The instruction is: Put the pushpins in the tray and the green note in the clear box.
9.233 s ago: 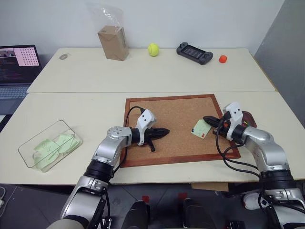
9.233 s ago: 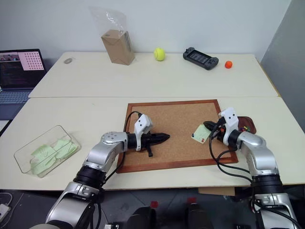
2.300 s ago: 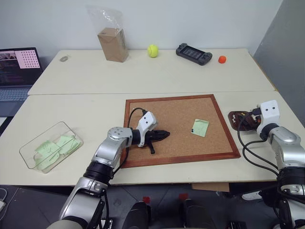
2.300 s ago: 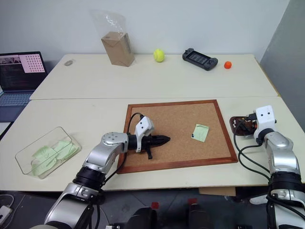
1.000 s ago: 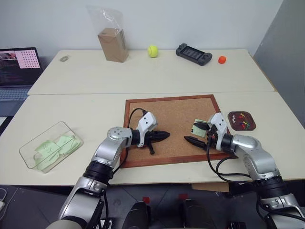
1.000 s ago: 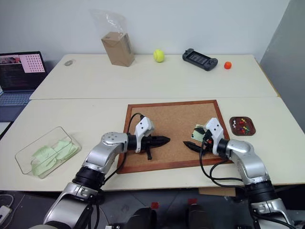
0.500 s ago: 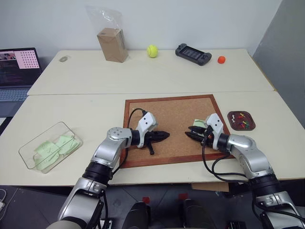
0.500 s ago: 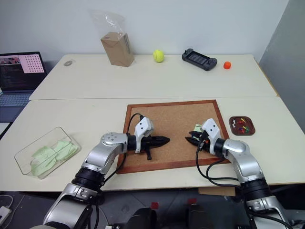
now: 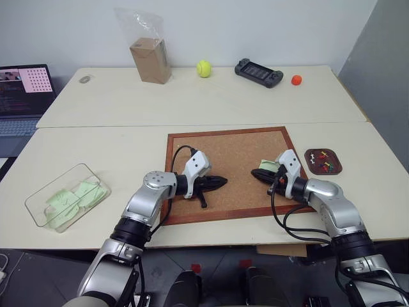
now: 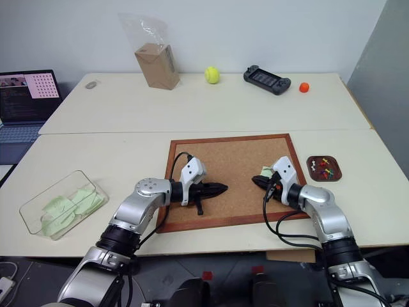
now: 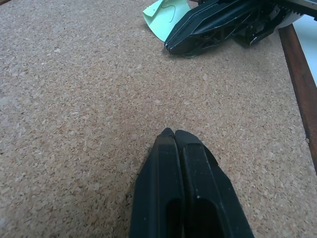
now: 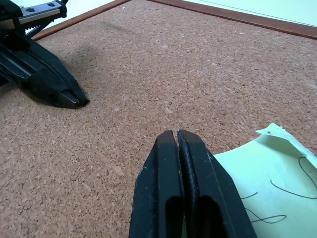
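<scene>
Brightness: even, soft light is falling on the tables [image 9: 128,105]; nothing is looking dim.
Shadows: a soft shadow is lying on the corkboard [image 12: 208,64] just beside the left gripper [image 12: 81,102].
Glare: no strong glare is showing on the corkboard.
Focus: the cork grain is looking sharp near the right gripper [image 12: 177,133], and is getting softer farther away.

My fingers [image 12: 178,183] are black. The green note [image 12: 270,198] is pale green with dark scribbles, lying on speckled brown corkboard [image 9: 223,153] framed in reddish wood. The tray [image 9: 323,161] is dark reddish-brown.
</scene>
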Motion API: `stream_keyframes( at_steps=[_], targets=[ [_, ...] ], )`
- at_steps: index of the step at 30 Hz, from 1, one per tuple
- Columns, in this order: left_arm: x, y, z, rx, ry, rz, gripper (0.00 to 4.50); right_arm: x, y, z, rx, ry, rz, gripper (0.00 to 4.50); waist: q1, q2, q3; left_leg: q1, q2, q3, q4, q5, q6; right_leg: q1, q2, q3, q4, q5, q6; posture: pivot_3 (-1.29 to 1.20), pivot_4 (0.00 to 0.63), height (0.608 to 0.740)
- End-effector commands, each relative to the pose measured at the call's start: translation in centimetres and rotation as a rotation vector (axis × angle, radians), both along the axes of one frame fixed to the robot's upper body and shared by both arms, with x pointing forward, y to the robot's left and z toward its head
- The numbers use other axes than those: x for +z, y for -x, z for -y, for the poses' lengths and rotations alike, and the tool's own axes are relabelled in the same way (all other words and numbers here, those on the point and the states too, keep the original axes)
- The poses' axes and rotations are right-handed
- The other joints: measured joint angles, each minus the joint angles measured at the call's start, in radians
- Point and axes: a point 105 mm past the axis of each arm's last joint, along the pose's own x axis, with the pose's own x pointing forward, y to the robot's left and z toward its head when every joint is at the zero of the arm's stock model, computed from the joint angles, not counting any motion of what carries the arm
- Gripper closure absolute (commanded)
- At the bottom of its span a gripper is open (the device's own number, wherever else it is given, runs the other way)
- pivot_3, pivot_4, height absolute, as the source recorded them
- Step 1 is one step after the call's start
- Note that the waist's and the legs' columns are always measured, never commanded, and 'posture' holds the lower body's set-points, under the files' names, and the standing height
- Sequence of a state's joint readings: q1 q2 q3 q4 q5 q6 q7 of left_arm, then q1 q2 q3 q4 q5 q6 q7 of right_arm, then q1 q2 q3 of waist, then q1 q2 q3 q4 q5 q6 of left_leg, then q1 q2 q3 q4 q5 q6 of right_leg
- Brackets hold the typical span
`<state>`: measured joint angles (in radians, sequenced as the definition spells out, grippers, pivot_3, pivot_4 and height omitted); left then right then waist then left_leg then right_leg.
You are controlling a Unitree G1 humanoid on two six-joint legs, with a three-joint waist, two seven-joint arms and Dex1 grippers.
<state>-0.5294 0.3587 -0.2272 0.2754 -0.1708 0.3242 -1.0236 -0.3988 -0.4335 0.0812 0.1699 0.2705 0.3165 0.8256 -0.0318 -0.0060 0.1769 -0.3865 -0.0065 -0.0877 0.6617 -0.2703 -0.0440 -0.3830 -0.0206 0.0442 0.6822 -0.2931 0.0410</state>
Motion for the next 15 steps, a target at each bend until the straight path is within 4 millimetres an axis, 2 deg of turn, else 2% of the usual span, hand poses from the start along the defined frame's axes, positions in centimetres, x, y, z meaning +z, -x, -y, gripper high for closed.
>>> stream_keyframes(
  at_steps=[1,5,15],
  targets=[
    [-1.5,0.8,0.1,-0.018,-0.035,-0.052,4.5,6.0,-0.7,-0.1,-0.001,-0.101,0.158,4.49,0.0,0.0,0.0,0.0,0.0,0.0,0.0,0.0,0.0,0.0,0.0,0.0,0.0,0.0,0.0,0.0,0.15,0.74],
    [-1.7,0.9,0.1,-0.019,-0.036,-0.056,4.5,7.4,-0.4,-0.3,-0.002,-0.123,0.175,4.49,0.0,0.0,0.0,0.0,0.0,-0.001,0.0,0.0,0.0,0.0,0.0,0.0,0.0,0.0,0.0,0.0,0.15,0.74],
    [-1.3,0.6,0.4,-0.01,-0.024,-0.031,4.5,8.8,-0.1,-0.4,-0.013,-0.135,0.195,4.49,0.0,0.0,0.0,0.0,0.0,-0.002,-0.001,0.0,0.0,0.0,-0.001,-0.001,0.0,0.0,0.0,0.0,0.15,0.74]
  ],
)
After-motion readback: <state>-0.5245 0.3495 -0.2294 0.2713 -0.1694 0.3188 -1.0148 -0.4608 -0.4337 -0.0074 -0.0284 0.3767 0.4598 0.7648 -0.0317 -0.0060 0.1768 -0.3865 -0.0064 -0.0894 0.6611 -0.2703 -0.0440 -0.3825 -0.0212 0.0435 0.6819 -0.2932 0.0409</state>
